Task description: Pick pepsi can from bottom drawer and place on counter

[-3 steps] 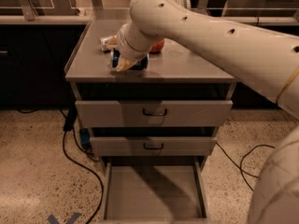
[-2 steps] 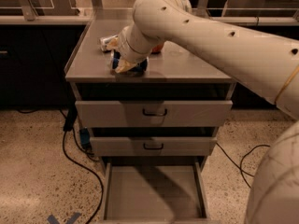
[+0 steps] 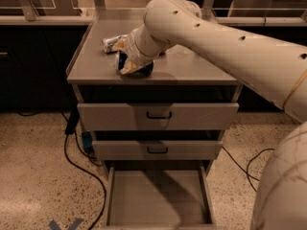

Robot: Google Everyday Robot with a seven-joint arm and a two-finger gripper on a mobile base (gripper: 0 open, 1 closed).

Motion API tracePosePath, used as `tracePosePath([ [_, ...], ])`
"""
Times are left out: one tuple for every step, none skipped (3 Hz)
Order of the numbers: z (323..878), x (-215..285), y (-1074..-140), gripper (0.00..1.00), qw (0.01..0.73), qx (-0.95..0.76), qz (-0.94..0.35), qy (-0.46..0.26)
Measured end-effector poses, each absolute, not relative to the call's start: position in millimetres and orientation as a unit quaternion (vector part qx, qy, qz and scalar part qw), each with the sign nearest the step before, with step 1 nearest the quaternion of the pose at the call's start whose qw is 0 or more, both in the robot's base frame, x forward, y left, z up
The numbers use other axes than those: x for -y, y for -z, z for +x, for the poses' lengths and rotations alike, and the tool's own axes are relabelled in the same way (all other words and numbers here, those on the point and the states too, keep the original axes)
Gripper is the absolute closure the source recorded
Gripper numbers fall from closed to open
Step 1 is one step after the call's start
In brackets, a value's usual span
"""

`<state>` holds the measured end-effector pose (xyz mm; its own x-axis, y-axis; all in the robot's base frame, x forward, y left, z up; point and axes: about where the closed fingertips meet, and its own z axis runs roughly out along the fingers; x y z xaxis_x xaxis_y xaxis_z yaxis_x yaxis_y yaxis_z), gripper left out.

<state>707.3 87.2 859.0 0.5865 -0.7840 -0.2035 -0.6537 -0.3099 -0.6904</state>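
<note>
The pepsi can (image 3: 144,70), dark blue, sits low on the counter (image 3: 196,67) near its front edge, left of centre. My gripper (image 3: 128,65) reaches in from the right on the long pale arm and is shut on the can, its pale fingers (image 3: 125,70) covering the can's left side. The can's base looks to be touching the worktop. Below, the bottom drawer (image 3: 158,200) is pulled out, with a bare grey floor and nothing in it.
A silver-white patterned can (image 3: 110,43) lies on its side on the counter just behind the gripper. Two upper drawers with black loop handles (image 3: 159,115) are closed. Cables (image 3: 79,169) trail on the speckled floor at left and right. A pale ledge (image 3: 43,19) runs behind.
The gripper and the pepsi can have stayed at nearly the same spot on the counter's front left; the wrist has shifted only slightly.
</note>
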Motion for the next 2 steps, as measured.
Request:
tracePosePath([
  [707.3, -87.2, -859.0, 0.81, 0.382, -0.447, -0.805, 0.085],
  [707.3, -87.2, -859.0, 0.59, 0.382, -0.447, -0.805, 0.085],
])
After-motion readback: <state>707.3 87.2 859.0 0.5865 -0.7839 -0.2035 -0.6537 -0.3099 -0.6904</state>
